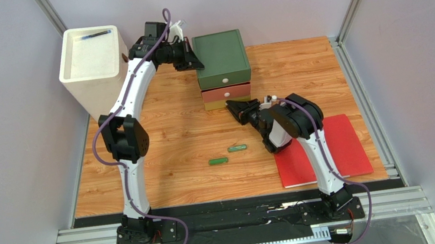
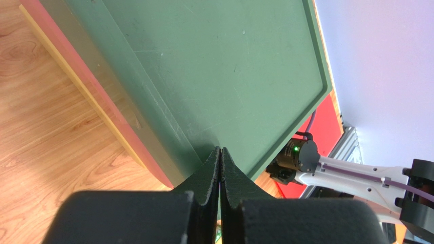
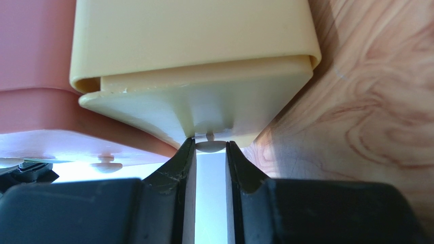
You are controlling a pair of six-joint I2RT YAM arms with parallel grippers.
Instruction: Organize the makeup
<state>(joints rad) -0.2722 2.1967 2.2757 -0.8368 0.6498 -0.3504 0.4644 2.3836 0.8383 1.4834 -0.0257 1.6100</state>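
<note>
Two slim green tubes (image 1: 237, 148) (image 1: 218, 160) are the only makeup plainly in sight on the worktop (image 1: 171, 135). They lie flat toward its near edge, about midway between left and right edges, in the open stretch between the two arms. Each is a short, glossy, dark-green stick lying roughly parallel to the near edge. The right one sits slightly farther back than the left one, and their ends come just beside each other without clearly touching.

At the far edge stands a small drawer unit: a green top drawer (image 1: 222, 57), a pink drawer (image 1: 226, 92) under it and a pale yellow drawer (image 1: 224, 103) at the bottom.

The right hand (image 3: 210, 152) is low at the front of the yellow drawer. Its fingertips (image 3: 184, 152) are drawn in on either side of that drawer's small pale knob (image 3: 210, 145), pinching it.

The left hand (image 2: 220, 152) is pressed together with nothing between its fingers. It is at the left side of the green drawer, its tips at that drawer's edge.

A white bin (image 1: 100, 90) stands at the far left corner, with a slim dark stick (image 1: 93, 35) lying by its far wall. A flat red book (image 1: 347, 142) lies at the near right corner, beside the right arm.
</note>
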